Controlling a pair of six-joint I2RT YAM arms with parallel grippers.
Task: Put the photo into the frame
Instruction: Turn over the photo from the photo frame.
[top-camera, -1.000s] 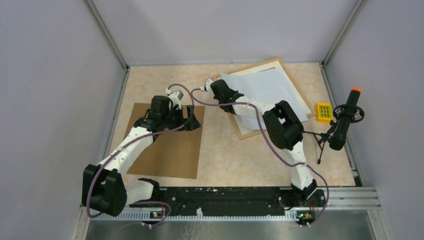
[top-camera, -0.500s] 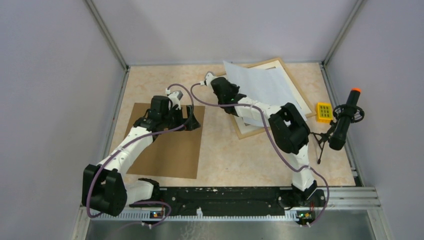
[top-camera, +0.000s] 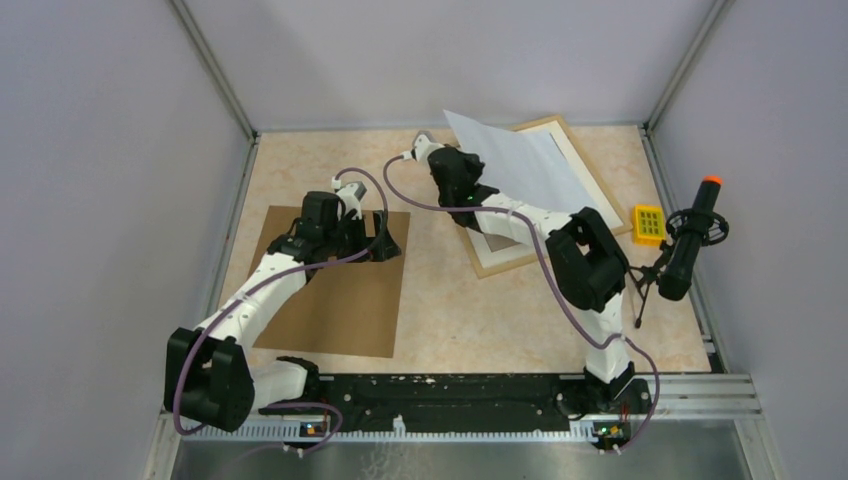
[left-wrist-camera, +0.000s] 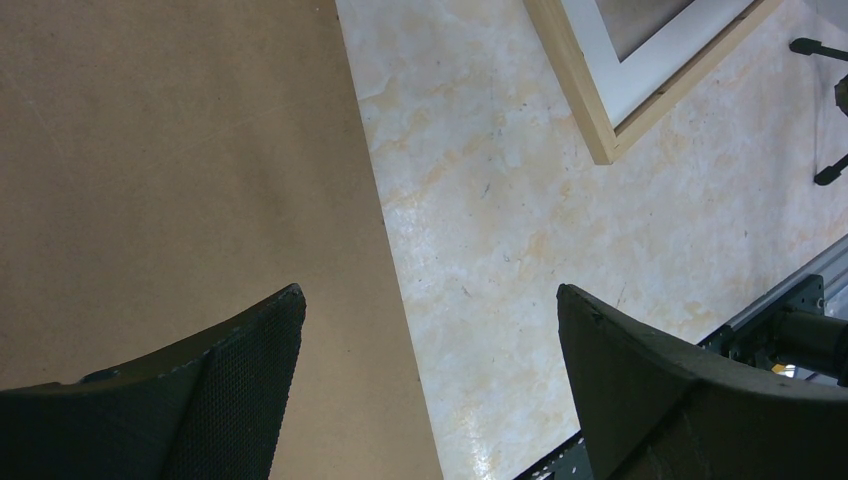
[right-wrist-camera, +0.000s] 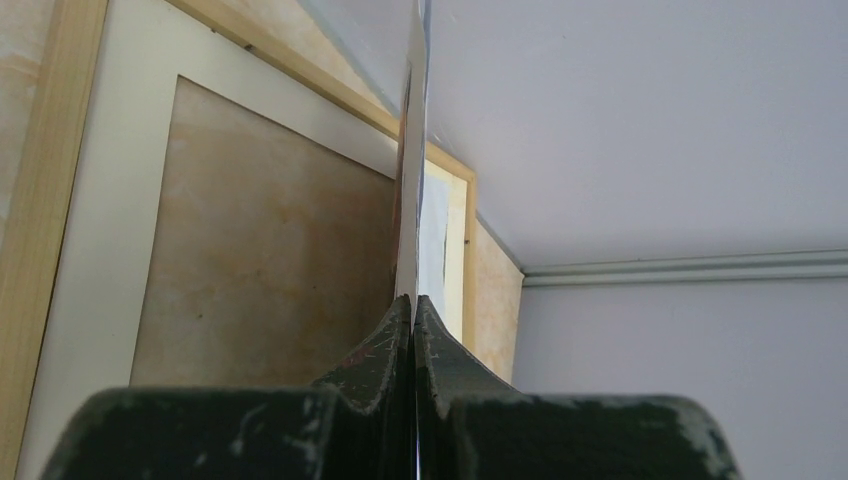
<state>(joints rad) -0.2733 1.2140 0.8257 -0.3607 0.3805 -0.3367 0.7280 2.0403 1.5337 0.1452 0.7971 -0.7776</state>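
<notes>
The right hand (right-wrist-camera: 412, 318) is clenched on the photo (top-camera: 522, 165), its two pads pressed together on the sheet's near-left edge. From above, the photo shows only its plain white back. It is tilted up off the counter (top-camera: 450, 310) and hangs over the far-left part of the frame (top-camera: 535, 123). In the right wrist view the sheet runs edge-on, straight away from the pads, with a sliver of reddish print visible on one face. Whether its far edge touches the frame cannot be told.

The frame lies flat and skewed at the far right of the counter, with a white mat (right-wrist-camera: 110, 200) inside the moulding. The mat's window shows a beige mottled surface.

The left hand (left-wrist-camera: 428, 300) is released, its fingers wide apart with nothing between them. It hovers over the far-right edge of a brown board (top-camera: 330, 300) that lies flat on the left of the counter, well apart from the frame.

A small yellow block (top-camera: 649, 223) sits just beside the frame's right corner.
</notes>
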